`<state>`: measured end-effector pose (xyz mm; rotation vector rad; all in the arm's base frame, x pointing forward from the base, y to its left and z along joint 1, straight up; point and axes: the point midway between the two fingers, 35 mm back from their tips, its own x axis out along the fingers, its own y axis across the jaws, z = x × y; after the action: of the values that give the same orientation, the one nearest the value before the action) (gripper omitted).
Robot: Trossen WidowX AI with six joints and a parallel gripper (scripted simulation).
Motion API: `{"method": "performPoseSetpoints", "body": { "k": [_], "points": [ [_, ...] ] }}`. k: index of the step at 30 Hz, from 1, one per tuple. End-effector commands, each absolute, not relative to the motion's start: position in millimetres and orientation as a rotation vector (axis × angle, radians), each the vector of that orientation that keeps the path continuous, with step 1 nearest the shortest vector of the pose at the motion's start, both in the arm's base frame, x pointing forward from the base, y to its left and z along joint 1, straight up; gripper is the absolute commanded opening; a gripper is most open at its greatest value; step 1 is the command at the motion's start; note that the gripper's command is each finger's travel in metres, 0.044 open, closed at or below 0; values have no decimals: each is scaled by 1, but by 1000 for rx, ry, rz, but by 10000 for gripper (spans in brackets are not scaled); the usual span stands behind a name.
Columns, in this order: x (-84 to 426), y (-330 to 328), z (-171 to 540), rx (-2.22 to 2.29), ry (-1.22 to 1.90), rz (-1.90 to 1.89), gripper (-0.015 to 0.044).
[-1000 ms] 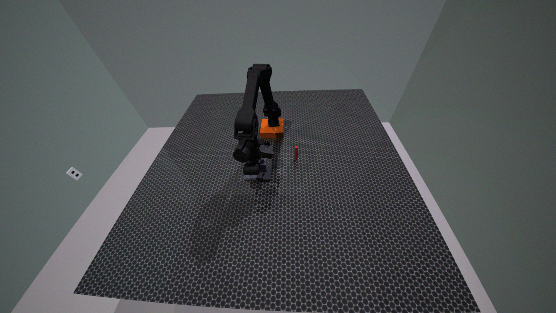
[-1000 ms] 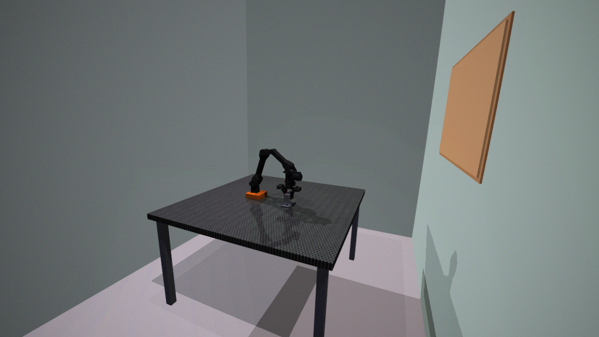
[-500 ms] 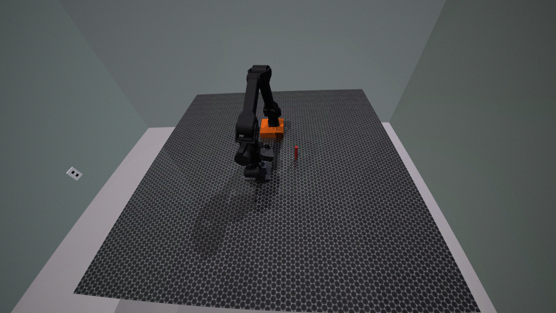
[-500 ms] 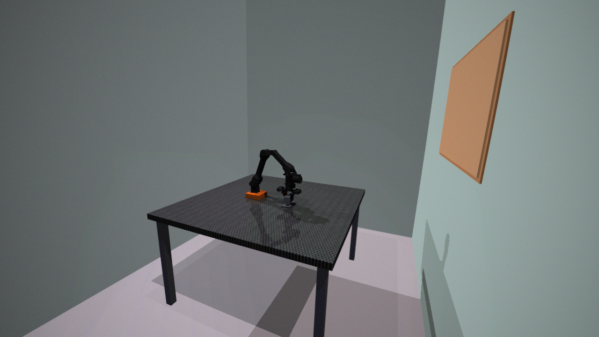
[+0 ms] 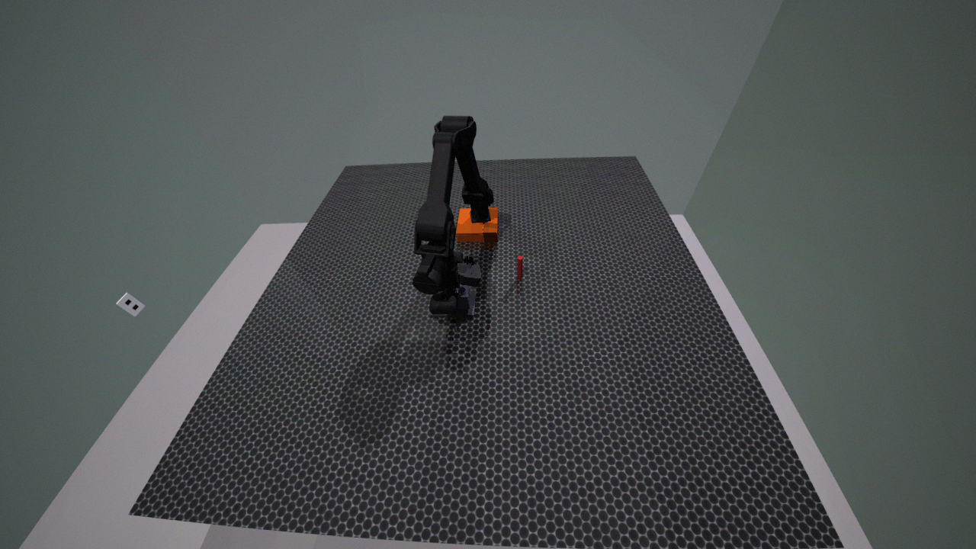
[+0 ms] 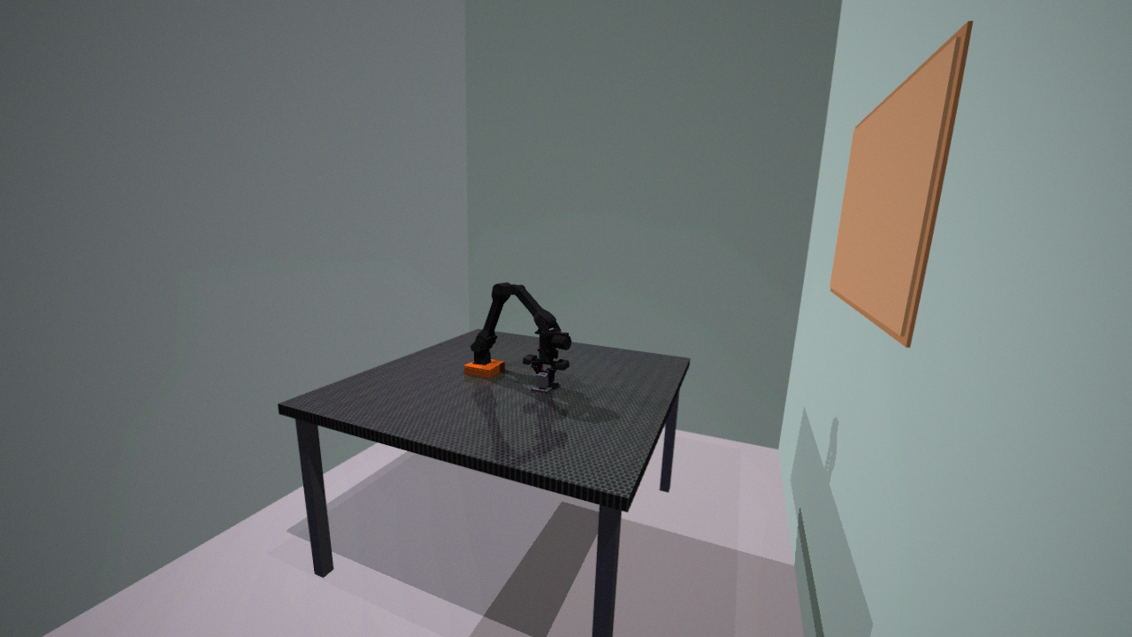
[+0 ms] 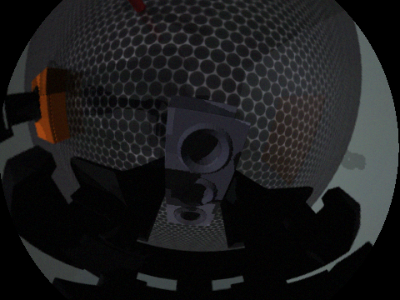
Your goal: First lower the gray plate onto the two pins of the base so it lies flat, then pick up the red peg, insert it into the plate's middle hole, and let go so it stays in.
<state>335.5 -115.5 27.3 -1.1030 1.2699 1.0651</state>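
My gripper (image 5: 470,292) (image 6: 544,376) (image 7: 196,160) is shut on the gray plate (image 6: 543,379) (image 7: 174,137). The plate shows its round holes in the wrist view, with part of it hidden between the dark fingers. The gray base (image 5: 470,312) (image 6: 541,388) lies on the table right below the plate. A strip of the base (image 7: 200,104) shows past the plate's far edge in the wrist view. The pins are hidden, and I cannot tell whether the plate touches them. The red peg (image 5: 520,268) (image 7: 137,5) stands upright, apart from the gripper, to its right in the top view.
The orange block (image 5: 470,235) (image 6: 483,369) (image 7: 57,121) under the arm's foot stands behind the gray base in the top view. The dark honeycomb table (image 5: 579,409) (image 6: 443,419) carries everything. The peg is the nearest upright thing beside the gripper.
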Motion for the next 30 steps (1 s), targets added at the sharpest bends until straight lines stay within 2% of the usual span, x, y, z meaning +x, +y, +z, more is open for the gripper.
{"method": "performPoseSetpoints", "body": {
  "k": [1,16,21,27,30],
  "points": [
    [336,-116,28,-1104,1269,1063,53],
    [336,-116,28,-1104,1269,1063,440],
    [338,-116,39,-1105,1267,1063,440],
    [336,-115,134,-1108,1269,1068,440],
    [335,-115,146,-1108,1270,1069,440]
  ]
}}
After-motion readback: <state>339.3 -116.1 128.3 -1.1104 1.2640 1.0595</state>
